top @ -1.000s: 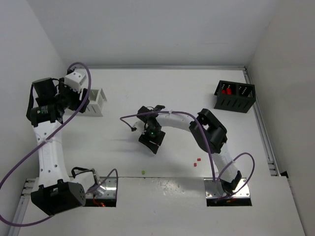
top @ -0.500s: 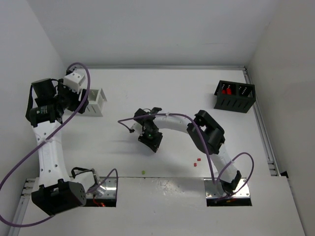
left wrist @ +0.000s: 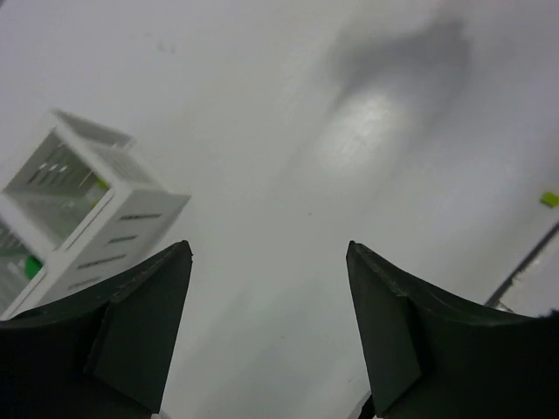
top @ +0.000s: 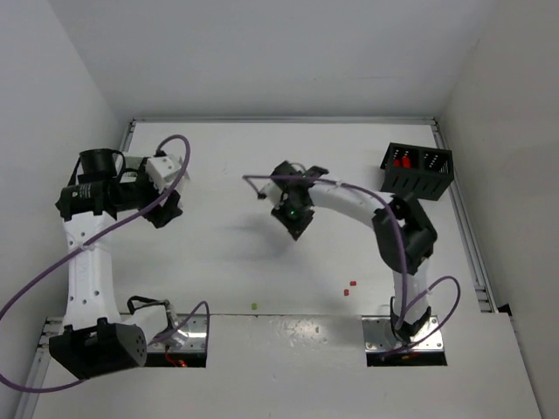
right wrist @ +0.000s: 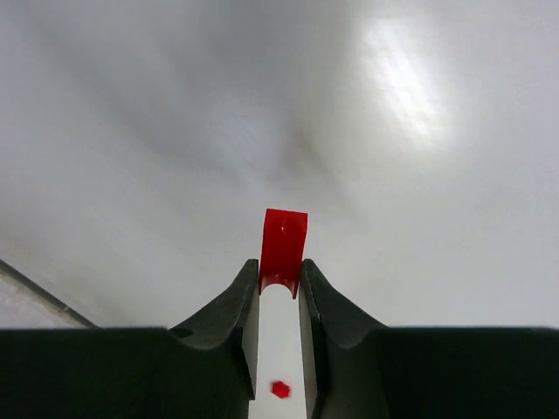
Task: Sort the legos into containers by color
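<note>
My right gripper (top: 294, 218) hangs over the middle of the table, shut on a small red brick (right wrist: 284, 243) that sticks out past its fingertips (right wrist: 279, 271). A tiny red piece (right wrist: 279, 389) lies on the table below it. The black bin (top: 417, 171) stands at the back right with red pieces inside. My left gripper (top: 162, 208) is open and empty (left wrist: 269, 255), above the table just right of the white slatted bin (left wrist: 83, 205), which holds green bits (left wrist: 33, 264). In the top view my left arm hides the white bin.
Two red bricks (top: 350, 287) lie on the table near the right arm's base. A yellow-green brick (top: 254, 306) lies near the front edge and also shows in the left wrist view (left wrist: 548, 199). Walls close in the table at the back and sides.
My right gripper has lifted and moved back and to the right with the red brick. My left gripper has swung right and towards the front edge, and now covers the white bin in the top view.
</note>
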You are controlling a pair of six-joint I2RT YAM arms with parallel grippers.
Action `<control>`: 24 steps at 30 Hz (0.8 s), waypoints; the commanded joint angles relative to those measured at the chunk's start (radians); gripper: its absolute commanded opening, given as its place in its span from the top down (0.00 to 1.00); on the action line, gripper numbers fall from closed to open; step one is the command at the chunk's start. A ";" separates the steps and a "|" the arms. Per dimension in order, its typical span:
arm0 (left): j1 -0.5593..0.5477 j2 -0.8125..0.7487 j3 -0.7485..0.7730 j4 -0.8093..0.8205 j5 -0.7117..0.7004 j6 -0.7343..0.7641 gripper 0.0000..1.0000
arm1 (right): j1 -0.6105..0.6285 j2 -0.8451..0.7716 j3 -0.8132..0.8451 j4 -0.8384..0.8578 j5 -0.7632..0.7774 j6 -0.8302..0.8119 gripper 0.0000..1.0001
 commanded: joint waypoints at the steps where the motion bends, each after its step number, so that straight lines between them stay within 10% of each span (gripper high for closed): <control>1: -0.084 0.048 0.042 -0.162 0.107 0.160 0.22 | -0.163 -0.167 0.033 0.007 0.040 -0.005 0.96; 14: -1.095 0.116 -0.289 0.147 -0.211 -0.196 0.26 | -0.670 -0.053 0.540 -0.236 -0.043 -0.059 0.96; 24: -1.405 0.260 -0.383 0.347 -0.362 -0.220 0.29 | -0.848 0.035 0.671 -0.266 -0.008 -0.088 0.96</control>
